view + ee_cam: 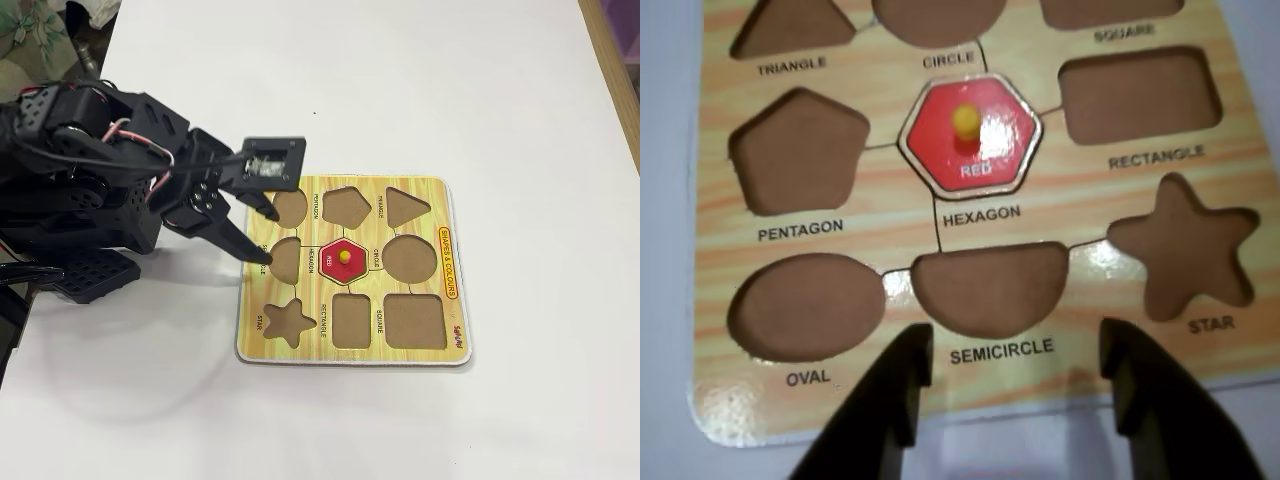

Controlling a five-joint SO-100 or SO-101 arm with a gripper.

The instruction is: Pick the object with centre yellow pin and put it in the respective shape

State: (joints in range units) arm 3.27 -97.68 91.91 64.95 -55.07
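One red piece [972,132] beyond gripper [1015,355]

Wrist view: close, angled down over shape board [890,385]. Fixed view: high, farther back; both share board [440,270].

Black arm [110,165], red-white wires [125,128], black pincer [266,237]

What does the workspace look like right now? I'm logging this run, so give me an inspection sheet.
Surface: white table, bare apart from the shape board.
Job's things: red hexagon piece with yellow knob sits in the HEXAGON recess; the other eight recesses are empty.
Clutter: nothing seen.
Grippers: hand open, empty, at the board's semicircle edge.
Cables: red and white wires on the arm.
Surroundings: wooden edge at the fixed view's right.
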